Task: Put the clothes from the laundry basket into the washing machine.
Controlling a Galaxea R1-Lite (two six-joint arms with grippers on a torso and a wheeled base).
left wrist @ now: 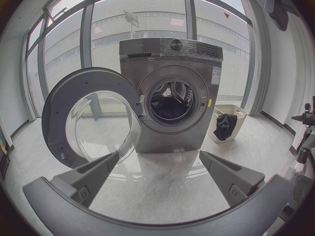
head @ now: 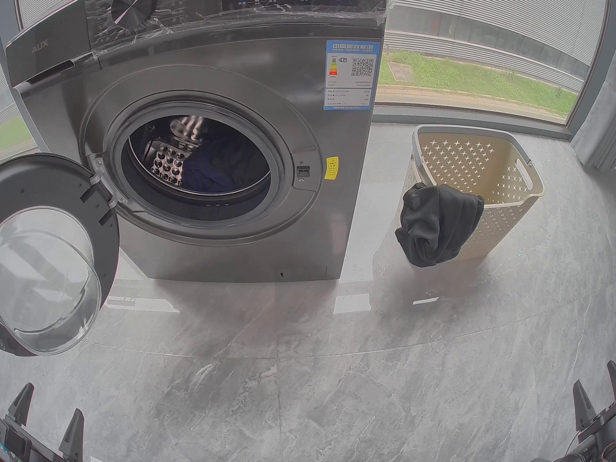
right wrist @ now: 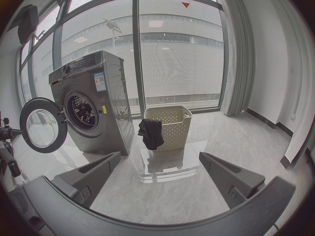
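Against the tall windows (head: 487,46), a grey front-loading washing machine (head: 256,251), its round door (head: 54,271) swung wide open toward the robot's left, clear glass bowl facing out. Inside the drum (head: 168,155), a low heap of dark blue clothes (head: 221,162), toward the right side of the opening. To the right of the machine, on the glossy grey tiled floor (head: 308,367), a cream plastic laundry basket (head: 507,174) with star-shaped holes, upright, near the machine's side but not touching it. Draped over the basket's near-left rim, a black garment (head: 439,222), partly inside and partly hanging down the outer wall, clear of the floor. Low at the near left, the left claw (head: 47,412), fingers spread apart with nothing between them, well short of the open door. Low at the near right, the right claw (head: 595,383), likewise spread wide and holding nothing, well apart from the basket. Seen from the left wrist, drum opening ahead beyond the door; from the right wrist, basket and black garment ahead.
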